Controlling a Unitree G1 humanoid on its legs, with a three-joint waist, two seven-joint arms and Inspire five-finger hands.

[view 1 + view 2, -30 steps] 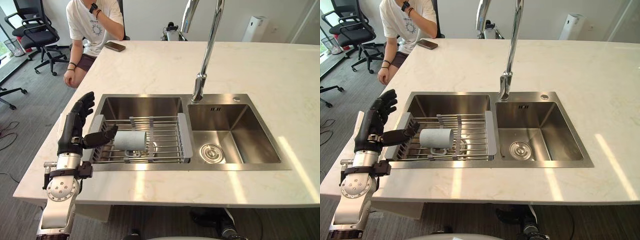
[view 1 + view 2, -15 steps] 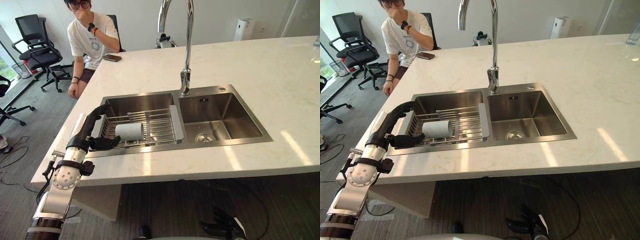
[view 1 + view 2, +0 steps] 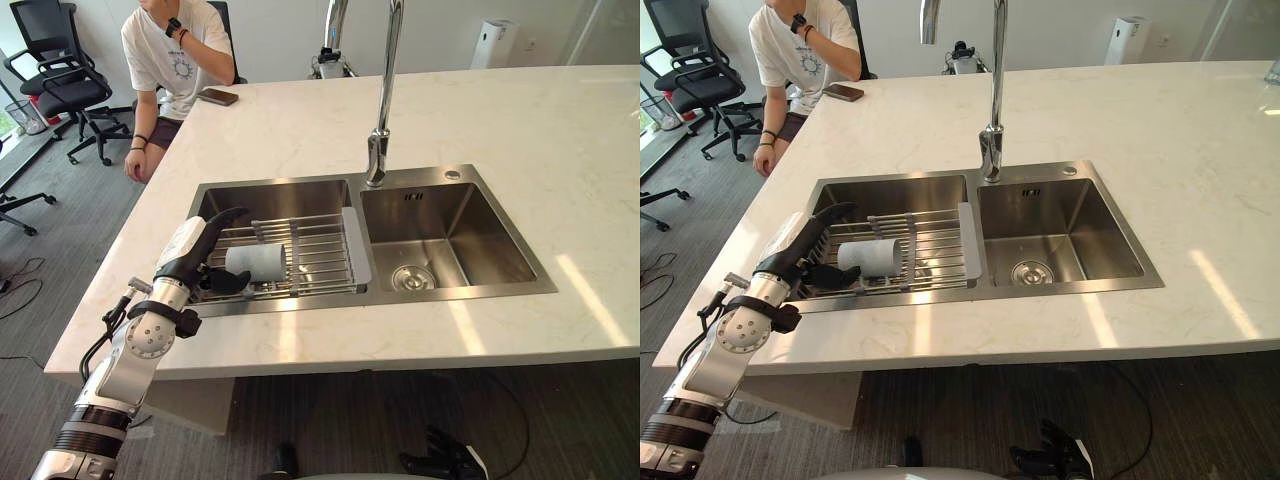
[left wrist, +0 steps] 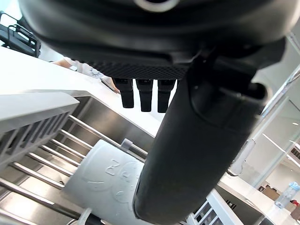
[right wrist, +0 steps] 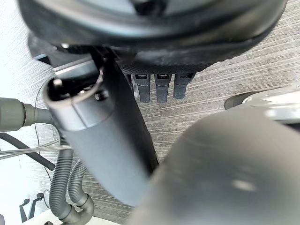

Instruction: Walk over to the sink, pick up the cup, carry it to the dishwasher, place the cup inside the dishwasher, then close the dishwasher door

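Cup, pale grey and cylindrical (image 3: 258, 263), on its side in the stainless steel double sink (image 3: 500, 250), with the dark left hand (image 3: 193, 258) at its end.
The cup lies on the metal wire rack (image 3: 322, 255) across the sink's left basin. The left hand is spread wide at the sink's left edge, its fingers (image 3: 228, 213) arching past the cup's far side and its thumb (image 3: 228, 283) on the near side, not closed on it. The right hand (image 5: 154, 28) hangs open over grey floor.
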